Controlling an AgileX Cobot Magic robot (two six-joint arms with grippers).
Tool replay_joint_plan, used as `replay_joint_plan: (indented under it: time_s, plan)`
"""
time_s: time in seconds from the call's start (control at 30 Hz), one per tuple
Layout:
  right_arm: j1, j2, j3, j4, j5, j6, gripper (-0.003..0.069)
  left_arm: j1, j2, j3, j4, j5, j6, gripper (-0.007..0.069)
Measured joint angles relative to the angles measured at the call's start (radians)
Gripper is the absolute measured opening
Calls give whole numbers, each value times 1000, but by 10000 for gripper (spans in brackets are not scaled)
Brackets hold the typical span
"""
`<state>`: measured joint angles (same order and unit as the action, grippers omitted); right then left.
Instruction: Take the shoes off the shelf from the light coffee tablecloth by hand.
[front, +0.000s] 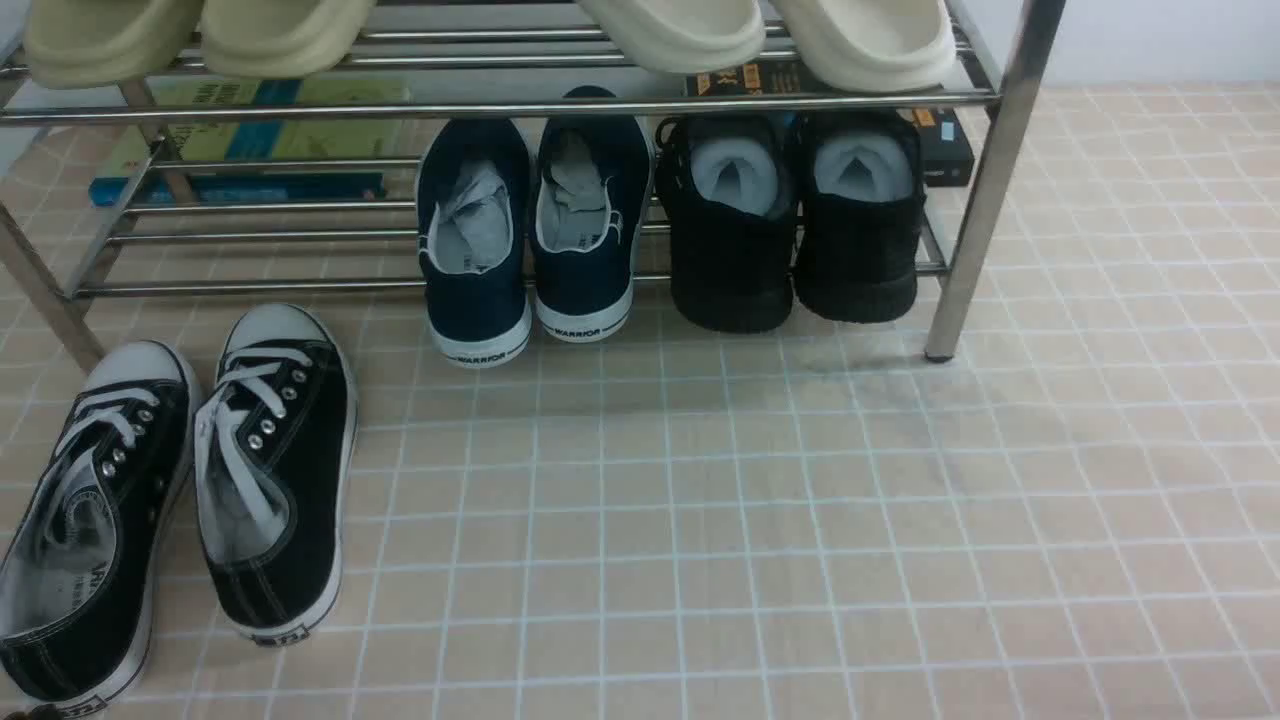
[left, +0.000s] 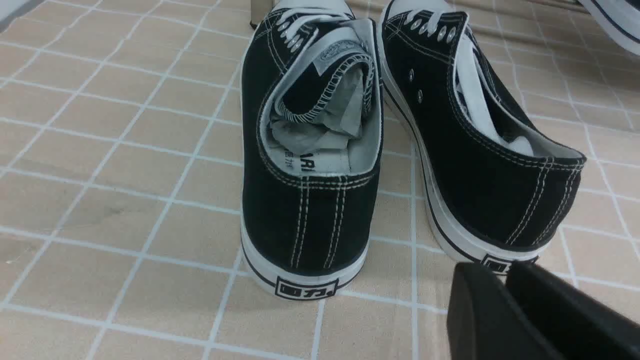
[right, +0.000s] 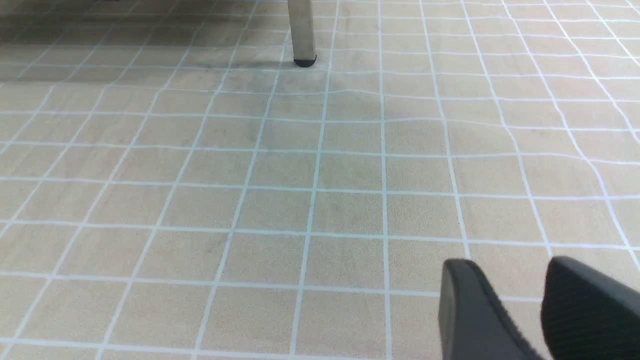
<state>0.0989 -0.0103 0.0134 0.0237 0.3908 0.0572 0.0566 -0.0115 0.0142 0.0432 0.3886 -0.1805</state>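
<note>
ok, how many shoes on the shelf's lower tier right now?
4. One navy WARRIOR shoe and its mate mid-tier; one all-black knit shoe and its mate at the right end, by the shelf leg. None looks hidden.

light: even, bright | shadow: soft under shelf (front: 985, 200) | focus: sharp

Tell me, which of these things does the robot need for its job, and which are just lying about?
Needed: black sneakers with white toes, on the cloth; metal shelf; checked tablecloth.
Lying about: navy shoes on the lower tier; all-black shoes beside them; cream slippers on the top tier; books behind the shelf.
</note>
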Motion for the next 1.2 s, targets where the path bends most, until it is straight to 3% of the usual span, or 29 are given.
replay_joint_plan:
  time_s: [0.83,1.0,1.1,1.2]
  plan:
    - [0,0,0,-3,0,1,240,0,0,0,0,0,0,124]
    - [0,0,0,162,0,121,240,0,0,0,0,0,0,127]
    - [0,0,1,391,13,239,240,0,0,0,0,0,-1,132]
    - [0,0,4,490,14,274,240,0,0,0,0,0,-1,137]
